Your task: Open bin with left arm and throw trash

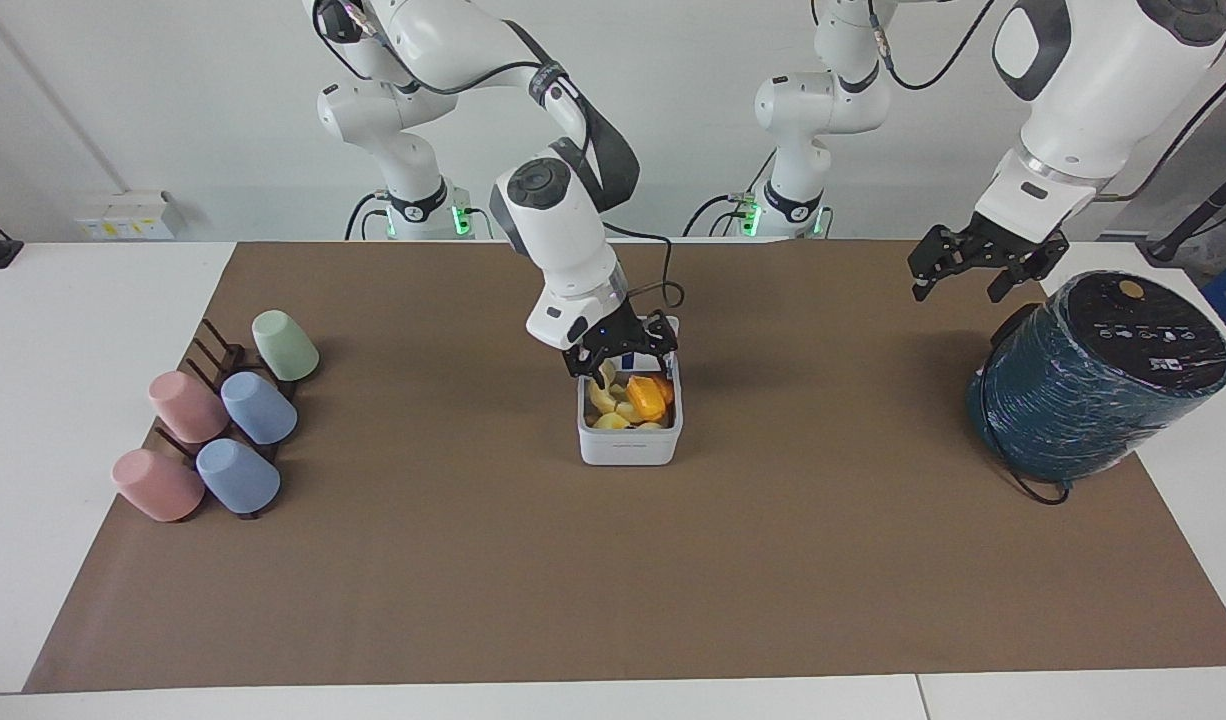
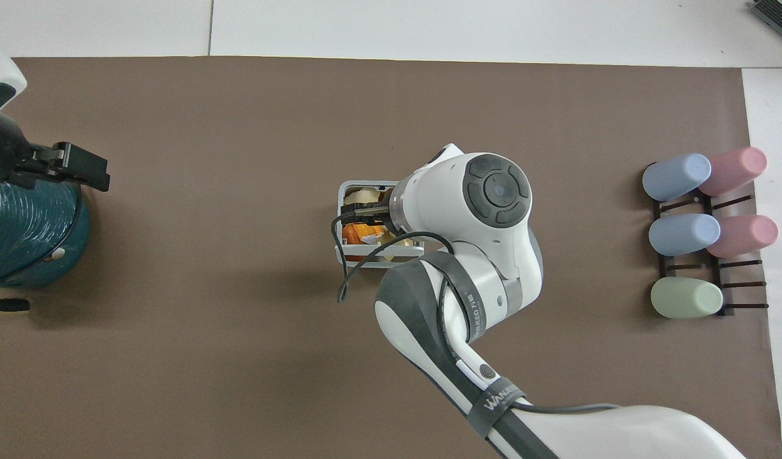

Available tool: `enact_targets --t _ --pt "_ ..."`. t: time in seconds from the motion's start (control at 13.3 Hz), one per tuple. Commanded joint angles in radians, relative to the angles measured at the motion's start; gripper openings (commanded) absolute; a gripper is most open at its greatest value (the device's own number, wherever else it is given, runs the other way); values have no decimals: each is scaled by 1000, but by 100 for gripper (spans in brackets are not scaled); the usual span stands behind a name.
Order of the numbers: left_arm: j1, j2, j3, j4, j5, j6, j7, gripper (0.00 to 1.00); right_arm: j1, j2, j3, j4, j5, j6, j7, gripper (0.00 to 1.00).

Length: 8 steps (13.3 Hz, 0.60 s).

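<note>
Facing view: yellow and orange trash (image 1: 636, 401) in the lidless tub (image 1: 629, 442), right gripper (image 1: 621, 350) fingers spread above.

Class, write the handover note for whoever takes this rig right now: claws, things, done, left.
Right claw: open, low over the bin, holding nothing.
Left claw: open, waits in the air beside the teal cylinder.
Trash: yellow and orange scraps lie inside the open tub.
Done: bin still shut, scraps still in the tub.
Left: probably opening the bin and throwing the scraps in.
</note>
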Motion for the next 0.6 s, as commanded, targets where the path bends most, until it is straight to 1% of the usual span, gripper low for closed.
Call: enact_targets --t 0.0,0.07,0.22,0.3,0.37,0.52 --pt "-16 -45 5 -60 11 35 8 100 -43 -39 -11 17 -43 14 3 100" --pt "-16 -45 5 -58 11 41 8 100 -77 -47 -11 36 -97 7 1 100" --pt "-16 -43 5 -58 11 62 11 100 -135 -80 -11 38 -206 -9 -2 100" --pt "-15 -43 5 -58 11 62 11 100 -167 -100 -9 38 -246 -35 -2 100" --pt "-15 -43 5 -58 11 65 11 100 -204 -123 -9 38 -280 -79 -14 100" --pt "-16 -42 5 -54 14 68 11 100 -296 -165 -9 38 -300 -160 -86 100"
